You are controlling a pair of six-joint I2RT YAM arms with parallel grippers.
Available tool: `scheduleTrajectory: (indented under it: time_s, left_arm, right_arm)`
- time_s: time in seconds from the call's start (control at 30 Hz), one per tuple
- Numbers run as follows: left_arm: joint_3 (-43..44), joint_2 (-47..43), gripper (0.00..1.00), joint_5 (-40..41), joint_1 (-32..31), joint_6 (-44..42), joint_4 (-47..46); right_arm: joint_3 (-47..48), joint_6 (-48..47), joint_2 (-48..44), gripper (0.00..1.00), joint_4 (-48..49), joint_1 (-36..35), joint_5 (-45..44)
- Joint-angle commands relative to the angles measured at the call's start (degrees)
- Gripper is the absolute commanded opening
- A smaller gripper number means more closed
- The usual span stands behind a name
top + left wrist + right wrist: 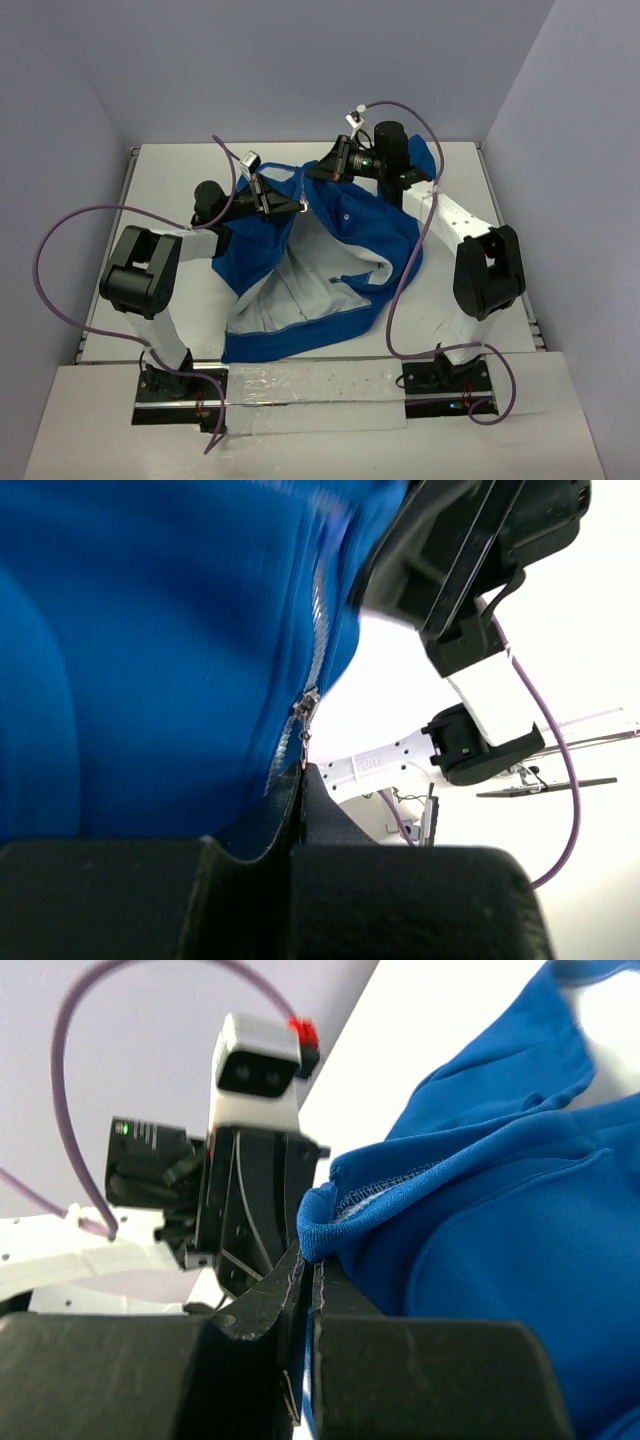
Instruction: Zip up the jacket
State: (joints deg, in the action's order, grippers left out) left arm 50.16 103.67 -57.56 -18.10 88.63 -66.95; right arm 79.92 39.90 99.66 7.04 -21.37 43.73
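The royal-blue jacket (350, 225) lies crumpled on the white table with its pale lining (300, 290) showing along the open front. Both grippers meet at its far end. My left gripper (302, 206) is shut on the small silvery zipper pull (304, 742) that hangs below the slider (306, 704). The zipper (318, 610) runs up the blue fabric (150, 630). My right gripper (313, 172) is shut on a folded blue edge of the jacket (330, 1222) just beside the left one. In the right wrist view, the blue cloth (500, 1210) spreads off to the right.
The white table (160, 180) is fenced by grey walls on three sides. Purple cables (405, 270) loop from both arms over the jacket. The right arm's gripper body (460, 560) hangs close in front of the left wrist camera, and the left wrist's camera (258, 1060) faces the right one.
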Motion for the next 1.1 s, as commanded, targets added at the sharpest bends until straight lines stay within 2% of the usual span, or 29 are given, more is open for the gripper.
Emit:
scheduleTrajectory:
  time_s: [0.0,0.13,0.37,0.87,1.07]
  left_arm:
    - [-1.66,-3.81,0.00,-3.26,-1.39,-2.48,2.50]
    - [-2.40,-6.50,0.00,-2.85,-1.77,-5.90,8.49]
    - [-3.13,-13.70,0.00,1.54,-4.20,-18.67,31.98]
    - [-8.80,-25.17,0.00,9.77,-12.77,-26.09,52.58]
    - [-12.02,-30.75,0.00,9.82,-14.59,-29.51,60.11]
  right_arm:
    - [5.28,-0.86,-0.15,0.00,7.72,2.00,-4.03]
    - [8.78,-1.39,0.80,0.00,6.71,2.44,-5.23]
    - [16.00,-0.28,1.85,0.00,5.98,4.05,-11.92]
    - [30.42,4.40,8.85,0.00,5.20,7.36,-26.78]
    - [34.87,7.62,12.26,0.00,6.69,9.94,-28.47]
